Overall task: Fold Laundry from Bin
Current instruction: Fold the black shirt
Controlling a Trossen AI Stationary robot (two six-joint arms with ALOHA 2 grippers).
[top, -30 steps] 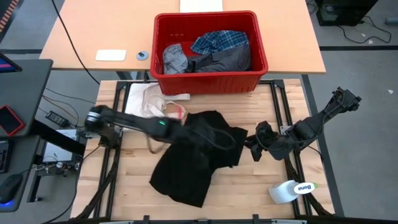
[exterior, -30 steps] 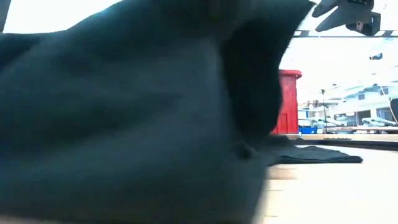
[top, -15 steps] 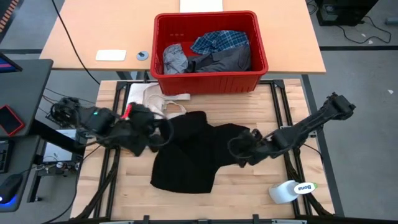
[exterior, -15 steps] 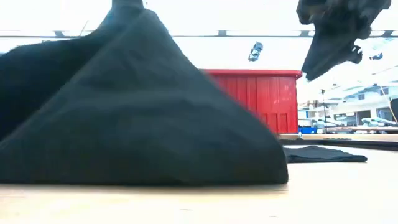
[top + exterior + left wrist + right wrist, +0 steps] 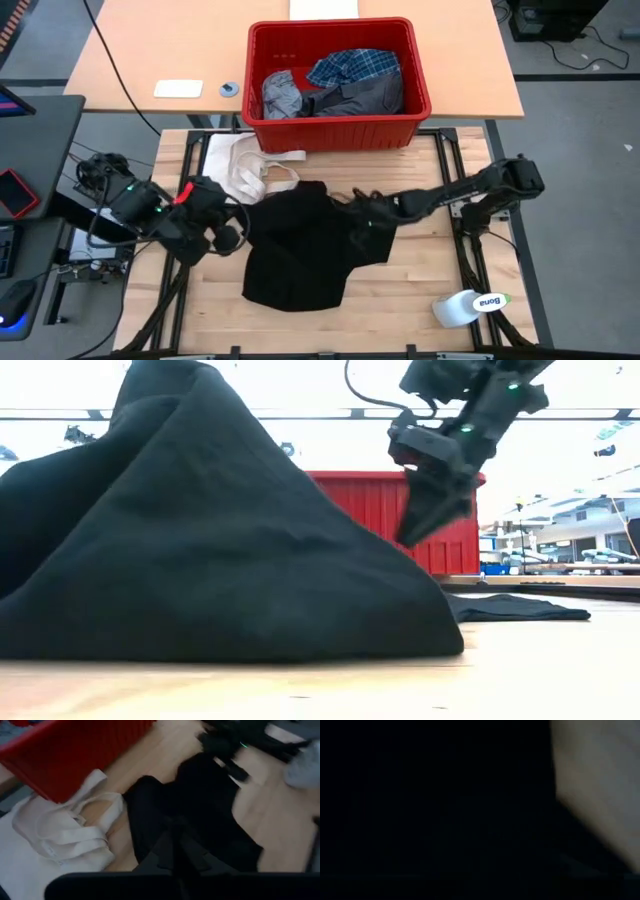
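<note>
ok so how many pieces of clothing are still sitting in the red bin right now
3 visible in the red bin: a light grey garment on the left, a plaid shirt toward the back, and a dark grey garment in front of it. More may lie hidden underneath.

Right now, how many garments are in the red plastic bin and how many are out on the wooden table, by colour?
In the red plastic bin:
Blue-and-white plaid shirt: 1
Light grey garment: 1
Dark grey garment: 1
On the wooden table:
Large black garment: 1
Total: 4
</note>
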